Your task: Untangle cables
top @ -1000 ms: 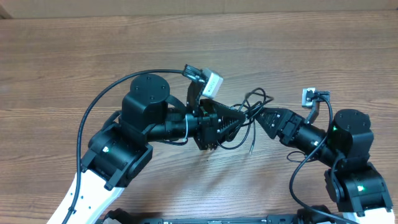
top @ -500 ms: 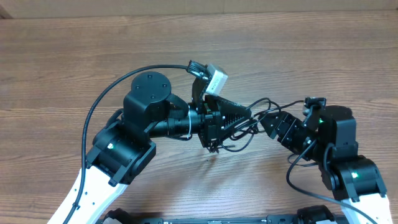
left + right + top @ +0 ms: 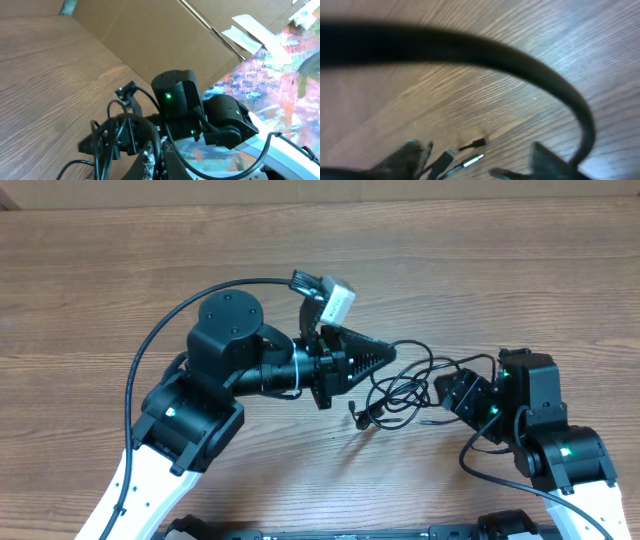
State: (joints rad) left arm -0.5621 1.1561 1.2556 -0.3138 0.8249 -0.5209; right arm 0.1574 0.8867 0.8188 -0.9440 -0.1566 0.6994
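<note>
Cables (image 3: 405,385) hang in a loose tangle of thin black loops above the wooden surface (image 3: 120,260), between the two tools. The left tool (image 3: 388,356) points right from the middle of the overhead view, its fingers clenched into one point. A strand of the cables runs out from that tip and arcs over to the tangle, so it is grasping the cables. The left wrist view shows that tool only at its bottom edge, closed up, with a black strand looping beside it.

The right tool (image 3: 445,387) faces left, just beside the right edge of the tangle. In the blurred right wrist view its fingers (image 3: 402,157) appear as two dark shapes at the lower left and lower right, apart from each other, so it looks released. Small plugs (image 3: 475,144) hang above the surface beyond the gap.

One plug end (image 3: 355,412) sits at the lower left of the tangle, below the left tool. A thin straight end (image 3: 430,420) lies at the lower right, near the right tool. A thick black band (image 3: 520,55), out of focus, crosses the top of the right wrist view. From the left wrist, the right arm (image 3: 182,100), with a green light on it, is seen across the surface, and a cardboard wall (image 3: 150,35) stands behind it.
</note>
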